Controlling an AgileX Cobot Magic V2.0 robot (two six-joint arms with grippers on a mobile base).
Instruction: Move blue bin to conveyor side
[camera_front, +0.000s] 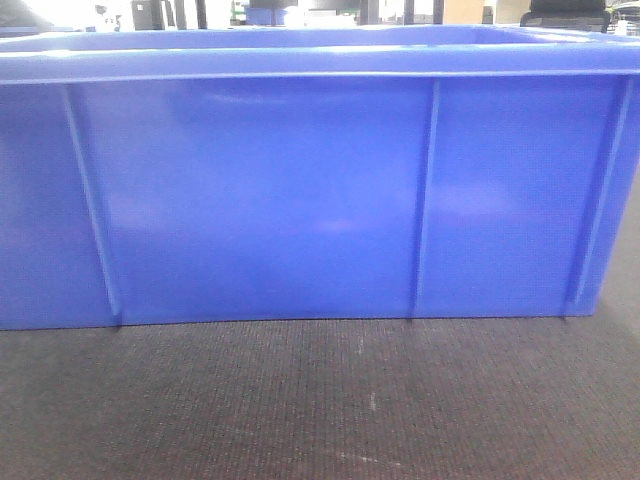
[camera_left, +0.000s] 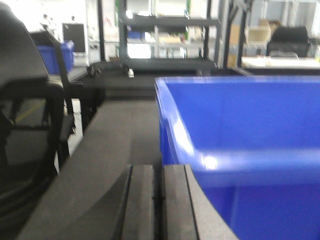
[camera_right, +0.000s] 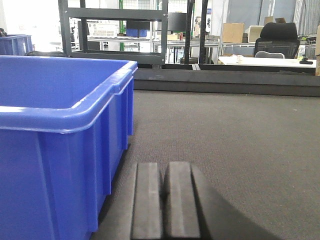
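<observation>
The blue bin (camera_front: 300, 190) stands on the dark conveyor belt (camera_front: 320, 400) and fills the front view with its ribbed wall and thick rim. In the left wrist view the bin (camera_left: 250, 130) is at the right, and my left gripper (camera_left: 159, 167) is shut and empty, low over the belt (camera_left: 115, 150) right beside the bin's left corner. In the right wrist view the bin (camera_right: 60, 125) is at the left, and my right gripper (camera_right: 164, 165) is shut and empty, low over the belt (camera_right: 230, 135) just right of the bin's wall.
Beyond the belt's far edge stand black metal racks (camera_right: 115, 30), a white table with an office chair (camera_right: 277, 40) and another blue crate (camera_left: 55, 55). A black chair (camera_left: 25, 100) stands close at the left of the belt.
</observation>
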